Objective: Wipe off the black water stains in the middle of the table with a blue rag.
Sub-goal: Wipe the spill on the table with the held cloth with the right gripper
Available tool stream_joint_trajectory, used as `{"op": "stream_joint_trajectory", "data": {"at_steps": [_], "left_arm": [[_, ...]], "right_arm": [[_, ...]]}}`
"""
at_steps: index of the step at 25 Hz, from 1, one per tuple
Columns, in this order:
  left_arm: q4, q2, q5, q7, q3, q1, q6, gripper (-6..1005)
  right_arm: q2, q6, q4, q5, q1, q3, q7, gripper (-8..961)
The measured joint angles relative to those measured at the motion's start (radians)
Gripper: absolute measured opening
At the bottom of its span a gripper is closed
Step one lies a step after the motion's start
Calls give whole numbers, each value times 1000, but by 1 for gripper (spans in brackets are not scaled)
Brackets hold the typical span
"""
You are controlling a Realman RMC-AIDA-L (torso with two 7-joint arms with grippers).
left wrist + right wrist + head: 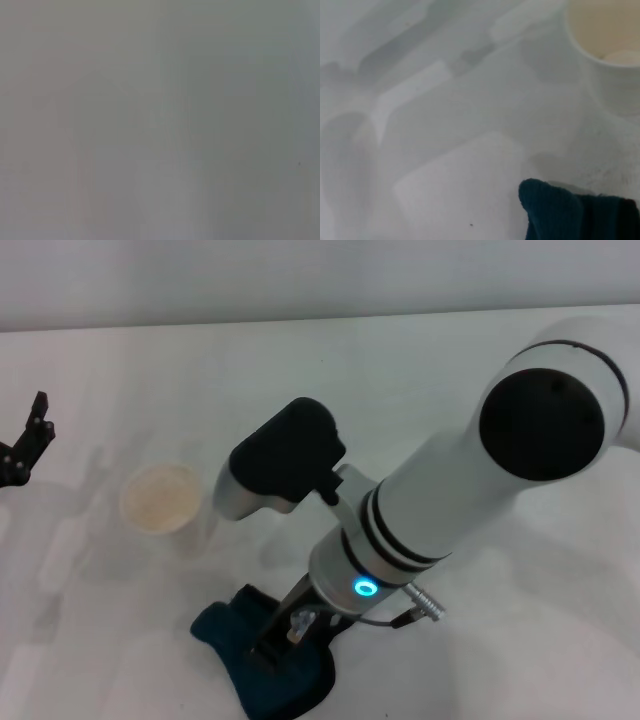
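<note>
Head view: right gripper presses blue rag, lying far-left to near-right.

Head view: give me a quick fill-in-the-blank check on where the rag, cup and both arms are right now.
1. The right gripper is down on the dark teal-blue soft ____ at the table's near edge.
2. The white ____ stands upright, apart from the cloth.
3. The left gripper sits at the far ____ of the white matt table.

Missing: rag; cup; left

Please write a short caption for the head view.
Right hand on the blue rag beside a white cup.
</note>
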Motion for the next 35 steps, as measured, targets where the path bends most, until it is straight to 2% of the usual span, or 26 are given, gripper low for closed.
{"op": "stream_joint_trajectory", "data": {"at_steps": [5, 11, 15, 18, 25, 29, 32, 35], "left_arm": [[-3, 1, 0, 0, -3, 4, 0, 880], [-7, 1, -3, 0, -4, 4, 0, 880], [-9, 1, -5, 0, -5, 4, 0, 878], [-9, 1, -5, 0, -6, 2, -2, 877], [-10, 1, -6, 0, -6, -5, -3, 877], [-10, 1, -6, 0, -6, -5, -3, 876], [-10, 1, -6, 0, -5, -3, -4, 876], [-10, 1, -9, 0, -6, -1, -7, 876]], "right_arm": [[-4, 4, 0, -23, 8, 13, 17, 86], [-7, 90, -6, -207, -17, 131, 69, 87], [-6, 118, -20, -264, -44, 190, 74, 88], [-3, 117, -23, -250, -41, 170, 74, 88], [0, 33, -15, -79, 18, 31, 46, 89], [-1, 14, -8, -41, 30, 20, 19, 89], [-12, 36, -10, -57, 17, 70, 13, 90], [-12, 114, -23, -142, -29, 188, -12, 90]]}}
